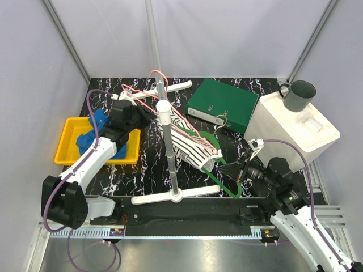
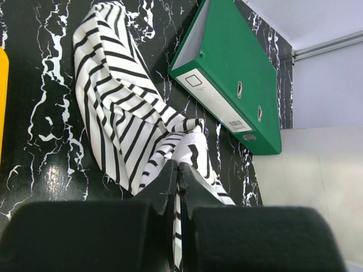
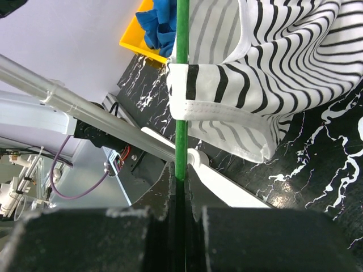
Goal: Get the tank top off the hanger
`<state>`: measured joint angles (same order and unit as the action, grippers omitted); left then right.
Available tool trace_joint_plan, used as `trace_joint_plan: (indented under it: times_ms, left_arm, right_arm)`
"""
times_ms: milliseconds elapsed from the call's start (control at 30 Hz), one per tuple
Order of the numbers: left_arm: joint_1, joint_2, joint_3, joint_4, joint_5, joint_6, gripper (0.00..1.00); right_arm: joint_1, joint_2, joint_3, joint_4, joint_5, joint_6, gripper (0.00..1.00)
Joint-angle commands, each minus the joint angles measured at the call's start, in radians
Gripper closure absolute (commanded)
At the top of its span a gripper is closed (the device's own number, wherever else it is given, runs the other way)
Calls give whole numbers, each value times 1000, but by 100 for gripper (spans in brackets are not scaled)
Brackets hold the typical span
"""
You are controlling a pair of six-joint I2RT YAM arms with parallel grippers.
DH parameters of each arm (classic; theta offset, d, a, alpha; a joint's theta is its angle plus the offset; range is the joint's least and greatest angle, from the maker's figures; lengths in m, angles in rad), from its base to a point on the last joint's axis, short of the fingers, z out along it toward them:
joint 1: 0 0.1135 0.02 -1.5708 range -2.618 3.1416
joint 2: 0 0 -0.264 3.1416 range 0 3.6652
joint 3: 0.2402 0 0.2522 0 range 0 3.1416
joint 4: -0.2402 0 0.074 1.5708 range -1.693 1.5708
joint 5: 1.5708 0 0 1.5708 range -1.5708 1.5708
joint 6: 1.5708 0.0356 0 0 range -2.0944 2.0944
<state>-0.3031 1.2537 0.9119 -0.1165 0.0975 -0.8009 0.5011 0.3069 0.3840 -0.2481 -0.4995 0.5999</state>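
The black-and-white striped tank top (image 1: 191, 144) hangs on a green hanger (image 1: 224, 185) in the middle of the table, next to the white rack pole. My left gripper (image 1: 149, 118) is at the garment's upper left end. In the left wrist view the gripper (image 2: 178, 168) is shut on a fold of the striped tank top (image 2: 113, 96). My right gripper (image 1: 237, 170) is at the hanger's lower right end. In the right wrist view the gripper (image 3: 181, 170) is shut on the green hanger bar (image 3: 182, 85), with the tank top's (image 3: 272, 68) strap looped around that bar just above the jaws.
A white rack stand (image 1: 170, 153) with a pink hanger (image 1: 144, 97) stands mid-table. A yellow bin (image 1: 71, 141) with blue cloth (image 1: 93, 133) is at the left. A green binder (image 1: 224, 105) lies at the back. A white box (image 1: 295, 127) with a grey mug (image 1: 299, 95) is at the right.
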Motion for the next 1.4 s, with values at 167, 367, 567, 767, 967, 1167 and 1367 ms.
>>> trace_joint_plan:
  times_ms: [167, 367, 567, 767, 967, 1167, 1367]
  left_arm:
    - [13, 9, -62, 113, 48, -35, 100]
    - [6, -10, -162, 189, 163, -77, 100]
    - [-1, -82, -240, 224, 228, -93, 94]
    - [-31, -134, -284, 250, 281, -135, 58]
    - [-143, -148, -410, 558, 326, -312, 25]
    - [-260, -51, -369, 756, 306, -408, 27]
    - [-323, 45, -355, 960, 239, -572, 29]
  right_arm:
    - [2, -49, 84, 30, 203, 18, 100]
    - [1, 70, 147, 69, 318, -20, 100]
    - [1, 158, 159, 138, 291, -52, 100]
    - [1, 225, 135, 202, 207, -64, 100]
    - [1, 291, 116, 277, 168, -81, 100]
    - [1, 389, 96, 377, 27, -80, 100]
    - [1, 385, 64, 400, -5, -83, 100]
